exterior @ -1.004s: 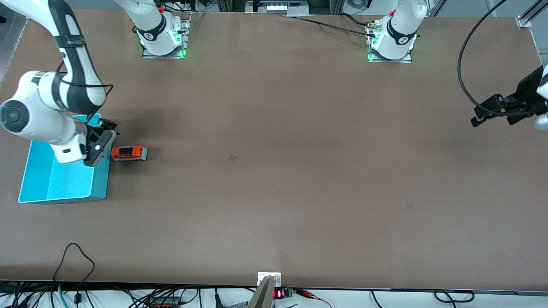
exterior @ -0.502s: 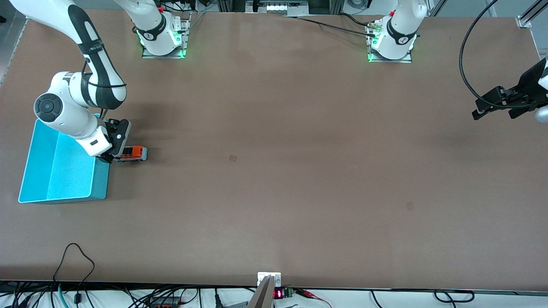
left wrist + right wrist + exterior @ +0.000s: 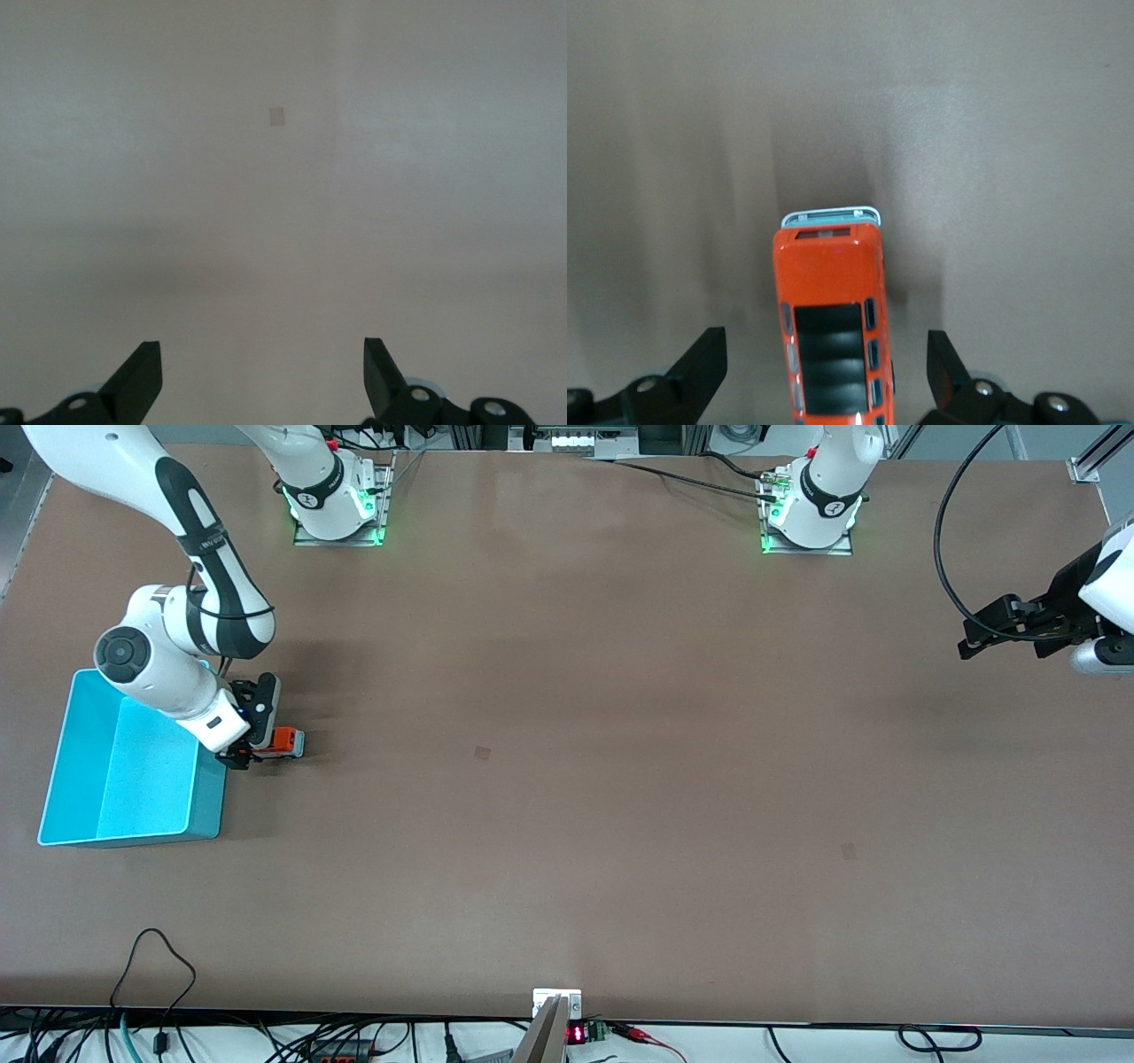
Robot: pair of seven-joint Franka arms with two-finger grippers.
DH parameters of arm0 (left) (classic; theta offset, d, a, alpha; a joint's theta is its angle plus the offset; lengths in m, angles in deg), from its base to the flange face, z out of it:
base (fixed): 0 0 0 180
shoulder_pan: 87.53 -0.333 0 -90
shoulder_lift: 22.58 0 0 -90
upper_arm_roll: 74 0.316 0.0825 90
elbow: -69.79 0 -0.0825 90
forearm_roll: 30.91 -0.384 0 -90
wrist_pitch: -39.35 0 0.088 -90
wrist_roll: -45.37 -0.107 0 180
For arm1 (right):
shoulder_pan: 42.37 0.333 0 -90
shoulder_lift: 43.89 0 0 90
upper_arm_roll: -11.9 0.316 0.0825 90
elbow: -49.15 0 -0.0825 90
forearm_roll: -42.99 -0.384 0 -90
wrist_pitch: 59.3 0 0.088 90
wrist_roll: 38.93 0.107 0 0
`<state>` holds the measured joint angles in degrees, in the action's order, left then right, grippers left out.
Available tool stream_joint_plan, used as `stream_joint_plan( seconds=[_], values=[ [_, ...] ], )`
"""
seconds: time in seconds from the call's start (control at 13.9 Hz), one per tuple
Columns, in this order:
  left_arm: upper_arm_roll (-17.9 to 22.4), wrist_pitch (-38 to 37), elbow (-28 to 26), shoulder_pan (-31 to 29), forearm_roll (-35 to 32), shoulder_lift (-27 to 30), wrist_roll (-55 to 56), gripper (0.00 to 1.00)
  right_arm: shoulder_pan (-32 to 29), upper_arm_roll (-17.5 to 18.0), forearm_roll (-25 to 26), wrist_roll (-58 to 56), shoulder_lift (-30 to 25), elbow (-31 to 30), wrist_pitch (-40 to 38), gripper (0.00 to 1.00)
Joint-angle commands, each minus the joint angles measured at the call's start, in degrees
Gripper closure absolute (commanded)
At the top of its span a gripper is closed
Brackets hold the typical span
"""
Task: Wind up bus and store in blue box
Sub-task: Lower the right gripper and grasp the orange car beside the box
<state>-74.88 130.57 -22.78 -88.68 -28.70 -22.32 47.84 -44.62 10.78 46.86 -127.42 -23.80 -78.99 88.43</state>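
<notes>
The small orange bus [image 3: 282, 741] stands on the table right beside the blue box [image 3: 80, 779], at the right arm's end. My right gripper [image 3: 241, 751] is low over the bus's box end, open, one finger on each side of the bus, not touching. In the right wrist view the bus [image 3: 831, 319] with its dark roof panel lies between the two fingers of my right gripper [image 3: 828, 376]. The blue box is empty. My left gripper [image 3: 973, 646] waits open and empty above the table's edge at the left arm's end; its wrist view [image 3: 263, 376] shows only bare table.
A small pale mark [image 3: 482, 752] lies on the brown table near the middle, and another [image 3: 848, 851] toward the left arm's end. Cables and a small device [image 3: 558, 1019] line the table edge nearest the front camera.
My right gripper has moved from over the blue box's wall down over the bus, fingers now straddling it. The left gripper has shifted slightly. The bus has not moved.
</notes>
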Motion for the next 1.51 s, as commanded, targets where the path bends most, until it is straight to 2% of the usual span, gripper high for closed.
stream_joint_plan(
  seconds=[0.0, 0.22, 0.29, 0.36, 0.43, 0.5, 0.57, 0.65, 0.72, 0.79, 0.93, 1.15, 1.43],
  values=[
    [-0.4, 0.1, -0.5, 0.4, -1.2, 1.1, -0.9, 0.00, -1.3, 1.0, 0.7, -1.0, 1.3, -0.4, 2.6, 0.00],
    [-0.3, 0.0, -0.7, -0.1, -1.1, 1.1, -0.8, 0.00, -1.5, 1.0, 0.6, -1.0, 2.5, -0.4, 4.5, 0.00],
    [-0.3, 0.0, -0.6, 0.0, -1.0, 1.1, -0.8, 0.00, -1.5, 1.0, 0.6, -1.0, 2.8, -0.4, 4.9, 0.06],
    [-0.3, 0.1, -0.5, 0.1, -1.0, 1.1, -0.8, 0.00, -1.5, 1.0, 0.4, -0.9, 2.9, -0.3, 4.9, 0.25],
    [-0.3, 0.4, -0.5, 0.3, -1.0, 1.1, -0.8, 0.00, -1.5, 1.0, -0.1, -0.1, 2.7, -0.2, 4.9, 0.52],
    [-0.4, 1.3, -0.8, 0.3, -0.9, 1.1, -0.8, 0.00, -1.6, 1.0, -0.7, 0.4, 2.2, 0.0, 4.8, 0.73],
    [-0.4, 1.7, -0.7, 0.4, -0.8, 0.9, -0.8, 0.00, -1.7, 1.0, -1.7, 1.3, 1.8, 0.3, 4.4, 0.87],
    [-0.4, 1.9, -0.7, 0.4, -0.6, 0.9, -0.8, 0.00, -1.7, 0.9, -2.8, 2.1, 1.6, 0.5, 4.3, 0.92],
    [-0.4, 1.9, -0.6, 0.4, -0.5, 0.9, -0.8, 0.00, -2.5, 0.9, -6.3, 3.5, 1.6, 0.6, 4.0, 0.97],
    [-0.4, 1.9, -0.5, 0.4, -0.5, 0.8, -0.8, 0.00, -2.6, 0.9, -10.2, 3.8, 1.4, 1.2, 3.2, 1.00],
    [-0.3, 2.7, -0.5, 0.4, -0.5, 0.6, -0.8, 0.00, -2.5, 0.9, -13.5, 5.8, 1.3, 3.8, 0.4, 1.00],
    [-0.2, 3.5, -0.6, -0.3, -0.5, -0.3, -0.8, 0.00, -2.8, 0.9, -13.7, 18.7, -1.4, 5.7, -4.9, 1.00],
    [-0.2, 3.6, -0.6, -0.3, -0.6, -0.5, -0.8, 0.00, -2.8, 0.8, -13.7, 31.7, -3.7, 9.2, -6.9, 1.00]
  ],
)
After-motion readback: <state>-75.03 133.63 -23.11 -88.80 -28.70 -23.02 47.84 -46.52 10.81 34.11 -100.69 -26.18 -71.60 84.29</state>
